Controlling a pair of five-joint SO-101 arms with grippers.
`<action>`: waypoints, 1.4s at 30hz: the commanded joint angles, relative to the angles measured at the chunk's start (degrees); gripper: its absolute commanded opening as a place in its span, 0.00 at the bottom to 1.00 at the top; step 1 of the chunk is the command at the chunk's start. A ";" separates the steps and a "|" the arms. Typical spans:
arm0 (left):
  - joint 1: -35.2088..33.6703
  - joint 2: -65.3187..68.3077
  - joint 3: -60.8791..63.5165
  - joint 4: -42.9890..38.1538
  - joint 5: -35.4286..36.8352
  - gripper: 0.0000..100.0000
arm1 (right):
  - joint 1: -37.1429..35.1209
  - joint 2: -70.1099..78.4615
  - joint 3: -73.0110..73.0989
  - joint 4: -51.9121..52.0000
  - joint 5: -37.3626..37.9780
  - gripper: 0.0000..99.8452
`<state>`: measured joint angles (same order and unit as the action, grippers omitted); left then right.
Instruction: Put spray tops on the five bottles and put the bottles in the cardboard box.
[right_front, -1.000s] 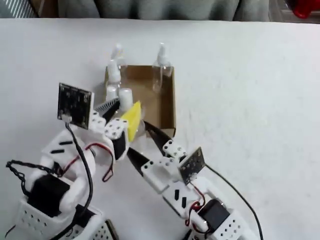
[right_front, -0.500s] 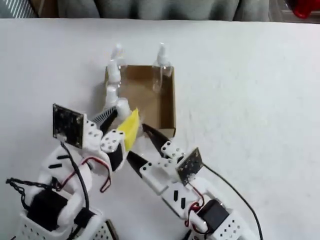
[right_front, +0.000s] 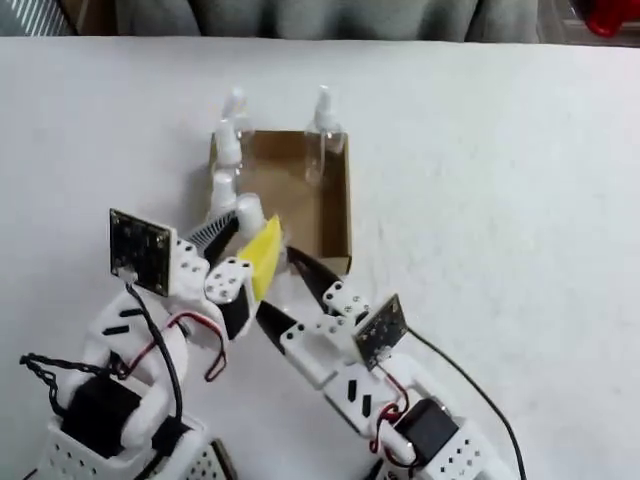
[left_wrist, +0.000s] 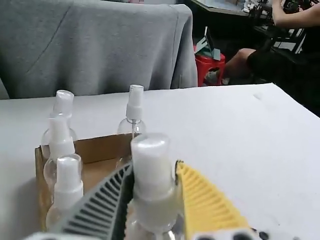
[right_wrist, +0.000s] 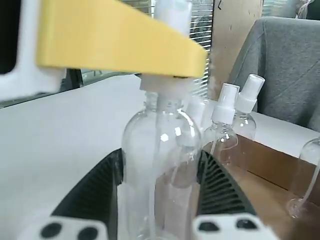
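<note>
A clear bottle (right_wrist: 159, 150) stands upright just in front of the cardboard box (right_front: 330, 205). My right gripper (right_wrist: 159, 200) is shut on the bottle's body with its black fingers (right_wrist: 220, 190). My left gripper (left_wrist: 152, 192), one grey and one yellow finger (left_wrist: 202, 205), is shut on the white spray top (left_wrist: 150, 170) sitting on that bottle's neck. In the high view both grippers meet at the box's near edge, the left gripper (right_front: 245, 240) above the right gripper (right_front: 290, 285). Several capped bottles (right_front: 228, 150) stand at the box's left and far sides, one (right_front: 322, 135) at the far right corner.
The white table (right_front: 500, 180) stretches wide to the right of the box and behind it. A grey chair back (left_wrist: 100, 45) stands beyond the table's far edge. Both arm bases crowd the table's near edge.
My left gripper with the spray top dropped and shifted slightly toward the near left, then settled on the bottle. The right arm holding the bottle stayed nearly still.
</note>
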<state>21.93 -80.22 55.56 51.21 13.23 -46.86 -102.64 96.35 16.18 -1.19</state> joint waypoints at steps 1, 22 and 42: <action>0.57 -0.22 -0.09 2.29 0.44 0.14 | -0.04 -0.66 0.53 0.04 -0.53 0.02; 0.04 -0.31 -4.40 9.05 0.18 0.35 | 0.04 -0.57 0.53 0.13 -0.53 0.02; -4.88 -18.33 -7.82 22.68 0.00 0.35 | 0.04 -0.57 0.53 1.36 -0.44 0.02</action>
<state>21.58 -94.20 50.55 72.84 12.97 -46.68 -102.73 96.35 17.32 -1.19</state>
